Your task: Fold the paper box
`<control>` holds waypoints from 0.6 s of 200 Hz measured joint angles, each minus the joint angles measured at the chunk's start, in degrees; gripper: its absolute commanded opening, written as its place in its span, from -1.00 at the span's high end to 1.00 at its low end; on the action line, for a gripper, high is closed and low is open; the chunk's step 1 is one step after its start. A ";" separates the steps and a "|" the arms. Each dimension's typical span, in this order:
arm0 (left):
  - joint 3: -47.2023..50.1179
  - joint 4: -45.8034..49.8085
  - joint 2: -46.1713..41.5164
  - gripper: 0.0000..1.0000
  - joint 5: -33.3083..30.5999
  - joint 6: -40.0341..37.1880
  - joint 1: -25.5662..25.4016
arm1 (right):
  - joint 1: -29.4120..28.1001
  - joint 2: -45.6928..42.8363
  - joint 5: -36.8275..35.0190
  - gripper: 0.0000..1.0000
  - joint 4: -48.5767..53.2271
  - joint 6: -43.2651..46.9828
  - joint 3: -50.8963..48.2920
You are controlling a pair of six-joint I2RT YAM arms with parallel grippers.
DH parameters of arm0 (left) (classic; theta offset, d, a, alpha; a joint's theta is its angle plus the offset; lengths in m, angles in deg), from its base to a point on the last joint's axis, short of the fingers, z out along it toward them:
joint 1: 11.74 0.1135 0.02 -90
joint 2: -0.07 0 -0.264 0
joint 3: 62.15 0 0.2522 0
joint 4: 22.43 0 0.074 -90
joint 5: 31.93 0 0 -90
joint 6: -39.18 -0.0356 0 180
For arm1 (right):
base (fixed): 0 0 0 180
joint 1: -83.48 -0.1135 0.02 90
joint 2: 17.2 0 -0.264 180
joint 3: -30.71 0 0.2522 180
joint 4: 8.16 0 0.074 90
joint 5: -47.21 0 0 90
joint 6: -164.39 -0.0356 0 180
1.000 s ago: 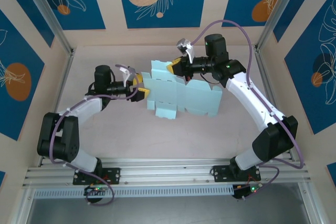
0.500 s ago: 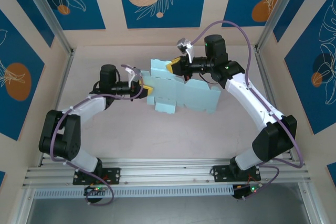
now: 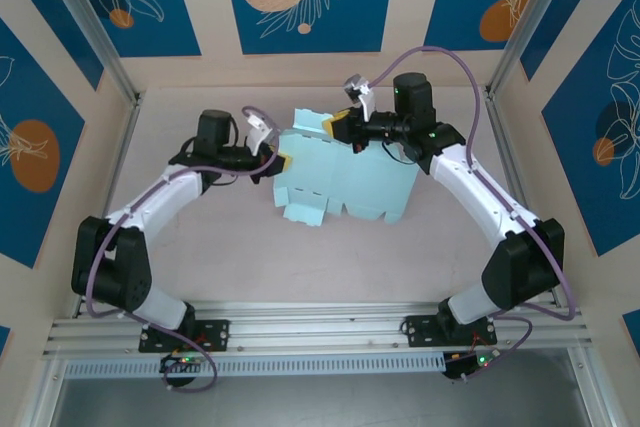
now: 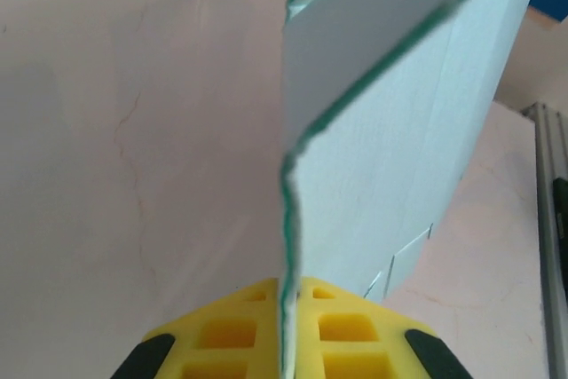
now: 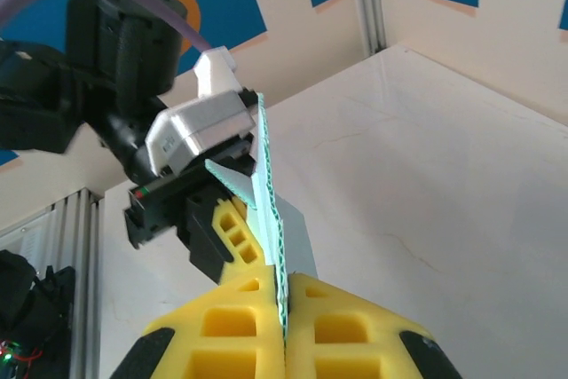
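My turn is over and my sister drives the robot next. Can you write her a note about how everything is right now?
The left gripper is shut on the left edge of the paper box.
The right gripper is shut on its far edge.
The paper box is a sheet with flaps, held between the two arms over the middle of the table.
Done: both arms grip it, and the card is bent along a crease.
Left: fold the walls and flaps into a closed box.
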 measured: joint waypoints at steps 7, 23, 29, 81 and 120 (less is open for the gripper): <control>-2.84 4.35 0.33 0.83 -1.66 -0.74 -0.42 | 0.02 -0.55 -0.87 0.97 -0.28 -0.17 -0.61; -9.38 13.11 1.86 0.82 -5.20 -2.25 -1.36 | 0.04 -1.90 -3.54 0.67 -1.05 -0.76 -2.12; -11.34 15.61 2.47 0.82 -6.93 -2.99 -1.60 | 0.11 -2.32 -4.92 0.59 -0.81 -1.03 -2.69; -29.75 32.89 11.58 0.82 -22.71 -11.74 -4.63 | 2.95 -3.02 -15.80 0.00 4.76 -5.25 -10.58; -36.48 37.92 19.47 0.81 -35.74 -18.49 -10.56 | 8.35 -5.40 -18.60 -0.16 7.15 -11.78 -13.05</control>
